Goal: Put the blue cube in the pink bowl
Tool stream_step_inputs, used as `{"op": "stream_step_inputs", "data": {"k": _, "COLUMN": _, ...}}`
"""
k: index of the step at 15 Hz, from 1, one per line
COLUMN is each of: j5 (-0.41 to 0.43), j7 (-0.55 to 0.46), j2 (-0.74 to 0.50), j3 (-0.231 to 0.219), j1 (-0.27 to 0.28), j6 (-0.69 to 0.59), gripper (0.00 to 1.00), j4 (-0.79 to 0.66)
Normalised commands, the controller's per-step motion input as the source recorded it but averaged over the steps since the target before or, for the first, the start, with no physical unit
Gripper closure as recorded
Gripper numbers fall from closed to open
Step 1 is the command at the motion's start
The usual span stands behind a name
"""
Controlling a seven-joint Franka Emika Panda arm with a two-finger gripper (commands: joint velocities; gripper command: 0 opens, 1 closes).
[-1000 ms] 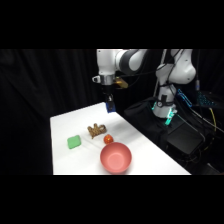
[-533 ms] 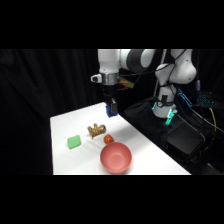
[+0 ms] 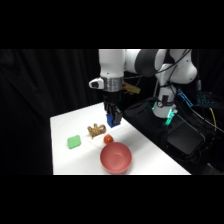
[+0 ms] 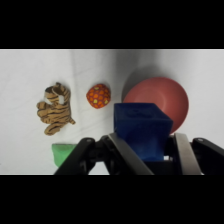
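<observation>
Side view: the gripper hangs above the table, pinching the blue cube, at 12 o'clock from the pink bowl.

Wrist view: the cube sits clamped between both fingers; bowl at 1 o'clock, orange ball at 11, toy tiger at 10.

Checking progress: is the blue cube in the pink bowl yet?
Out. The blue cube sits clamped in the gripper, above the table; the pink bowl is empty.

A deep-blue cube sat between black gripper fingers; beyond lay a pinkish-red bowl, orange dotted ball, striped tiger toy, green block.
</observation>
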Motion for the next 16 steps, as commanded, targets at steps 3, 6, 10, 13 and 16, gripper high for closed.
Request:
{"op": "stream_step_inputs", "data": {"k": 3, "j5": 0.023, "j7": -0.07, "j2": 0.24, "j3": 0.033, "j1": 0.071, "j6": 0.07, "gripper": 0.77, "j4": 0.26}}
{"op": "stream_step_inputs", "data": {"k": 6, "j5": 0.081, "j7": -0.12, "j2": 0.22, "j3": 0.033, "j1": 0.059, "j6": 0.17, "gripper": 0.77, "j4": 0.19}}
{"op": "stream_step_inputs", "data": {"k": 10, "j5": 0.082, "j7": -0.15, "j2": 0.3, "j3": 0.027, "j1": 0.045, "j6": 0.28, "gripper": 0.77, "j4": 0.17}}
{"op": "stream_step_inputs", "data": {"k": 13, "j5": 0.12, "j7": -0.21, "j2": 0.35, "j3": 0.029, "j1": 0.016, "j6": 0.29, "gripper": 0.77, "j4": 0.18}}
{"op": "stream_step_inputs", "data": {"k": 16, "j5": 0.113, "j7": -0.21, "j2": 0.35, "j3": 0.029, "j1": 0.012, "j6": 0.23, "gripper": 0.77, "j4": 0.22}}
